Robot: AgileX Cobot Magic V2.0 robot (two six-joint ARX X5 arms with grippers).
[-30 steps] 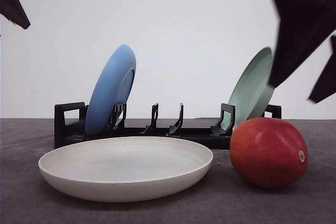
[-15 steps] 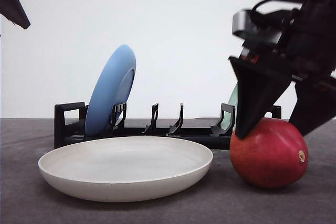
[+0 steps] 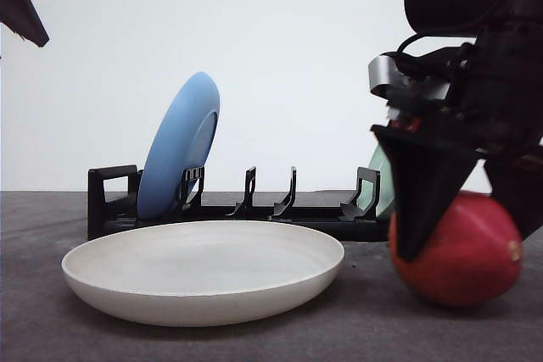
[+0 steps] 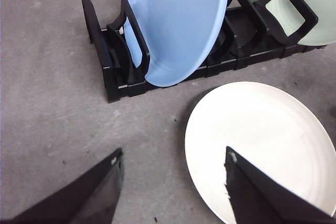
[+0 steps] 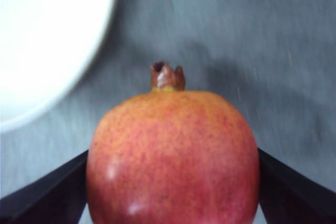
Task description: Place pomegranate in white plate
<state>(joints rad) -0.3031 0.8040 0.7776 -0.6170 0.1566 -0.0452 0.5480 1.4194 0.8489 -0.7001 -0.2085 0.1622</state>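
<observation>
A: where's everything sitting?
B: pomegranate [image 3: 465, 258] is on the bench [image 3: 42, 328], just right of the white plate [image 3: 204, 270]. Right end effector [image 3: 471, 239] straddles it. Rack [image 3: 233, 209] stands behind, plates [image 3: 178, 146] upright in it.

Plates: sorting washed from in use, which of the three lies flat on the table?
The white plate; the blue plate and green plate stand on edge in the black rack.
</observation>
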